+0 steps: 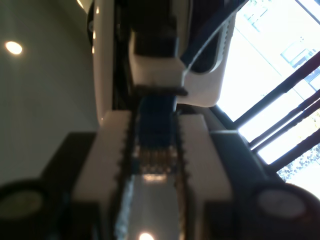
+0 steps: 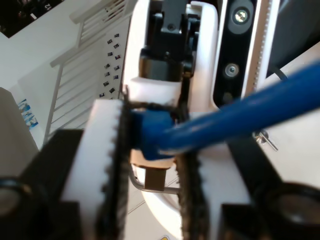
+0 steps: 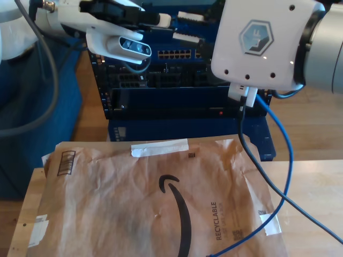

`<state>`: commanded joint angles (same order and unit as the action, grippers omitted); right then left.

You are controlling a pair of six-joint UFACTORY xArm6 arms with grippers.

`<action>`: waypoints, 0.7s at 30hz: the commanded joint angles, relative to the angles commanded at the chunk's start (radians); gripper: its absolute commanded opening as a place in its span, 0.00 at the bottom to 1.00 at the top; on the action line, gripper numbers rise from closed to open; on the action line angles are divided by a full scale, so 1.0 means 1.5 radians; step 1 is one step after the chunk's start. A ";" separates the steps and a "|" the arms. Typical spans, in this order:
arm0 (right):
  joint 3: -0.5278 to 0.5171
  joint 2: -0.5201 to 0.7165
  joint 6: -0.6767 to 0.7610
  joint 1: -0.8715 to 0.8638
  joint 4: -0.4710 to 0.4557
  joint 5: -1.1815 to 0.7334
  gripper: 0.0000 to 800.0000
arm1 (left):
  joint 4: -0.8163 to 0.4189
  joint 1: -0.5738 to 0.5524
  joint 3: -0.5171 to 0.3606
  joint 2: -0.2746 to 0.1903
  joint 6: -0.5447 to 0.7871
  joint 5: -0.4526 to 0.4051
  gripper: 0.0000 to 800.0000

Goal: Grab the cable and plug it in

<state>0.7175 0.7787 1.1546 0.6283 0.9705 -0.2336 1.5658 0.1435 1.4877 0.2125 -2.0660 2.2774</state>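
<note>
The cable (image 1: 156,125) is bright blue, and its clear plug with gold contacts sits between the toothed white fingers (image 1: 107,150) of my first gripper (image 1: 154,150), which is shut on it. My second gripper (image 2: 152,145) is shut on the plug's blue boot, and the cable (image 2: 240,115) runs away from it. Each wrist view has the other gripper's white body just beyond the plug. In the exterior view the cable (image 3: 290,155) hangs from behind the big white arm (image 3: 262,43) at the view's right and trails across the table. Another arm (image 3: 107,21) reaches in from the view's upper left.
A dark blue network rack (image 3: 171,80) with a row of switch ports (image 3: 177,54) stands behind the table. A brown paper mailing envelope (image 3: 134,203) covers most of the tabletop. A black robot cable (image 3: 257,171) drapes across the envelope's edge on the exterior view's right.
</note>
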 joint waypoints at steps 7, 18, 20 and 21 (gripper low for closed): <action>-0.002 0.000 -0.001 0.004 0.000 0.005 0.04 | 0.001 0.001 0.000 0.000 0.006 -0.007 0.92; -0.042 -0.016 -0.001 -0.001 -0.004 0.020 0.00 | -0.079 0.031 0.002 -0.011 0.035 -0.118 1.00; -0.052 -0.016 -0.001 -0.003 -0.007 0.049 0.00 | -0.113 0.047 0.001 -0.023 0.042 -0.143 1.00; -0.059 -0.016 -0.001 -0.004 -0.007 0.049 0.00 | -0.133 0.059 0.001 -0.027 0.054 -0.154 1.00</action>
<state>0.6285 0.7541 1.1531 0.6222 0.9597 -0.1600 1.3663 0.2325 1.4893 0.1726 -1.9847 2.0457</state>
